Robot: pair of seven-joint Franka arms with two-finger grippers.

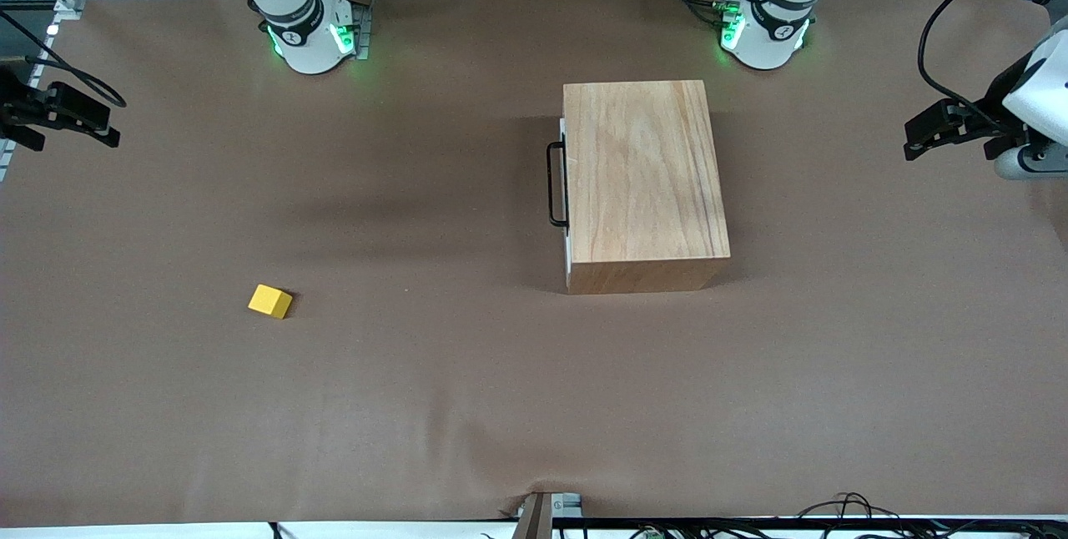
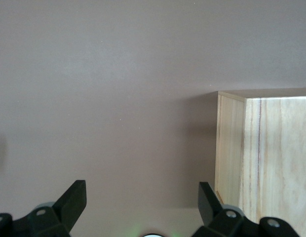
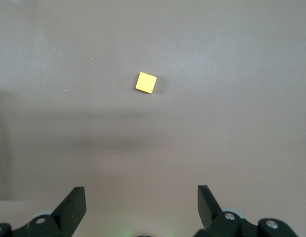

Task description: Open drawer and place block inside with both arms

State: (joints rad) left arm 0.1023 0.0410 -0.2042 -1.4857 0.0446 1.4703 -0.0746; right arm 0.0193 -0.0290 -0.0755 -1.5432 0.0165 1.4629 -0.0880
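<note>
- Yellow block [image 1: 270, 301] [image 3: 146, 82] lies on the brown counter [image 1: 434, 389], nearest the camera, toward the right arm's end.
- Drawer [image 1: 566, 188] is closed; black handle [image 1: 555, 184] faces the block; cabinet [image 1: 642, 180] [image 2: 264, 158] stands farther back.
- Left claw [image 1: 918, 138] [image 2: 142, 202] hangs open over the counter's edge.
- Right claw [image 1: 104, 126] [image 3: 141, 202] hangs open likewise.

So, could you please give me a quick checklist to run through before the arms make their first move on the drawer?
1. Drawer shut, handle unobstructed: ok.
2. Block alone on the table, toward the right arm's end: ok.
3. Left gripper open, empty, up at the left arm's end of the table: ok.
4. Right gripper open, empty, block in its view: ok.
5. Drawer interior free: cannot tell.
</note>
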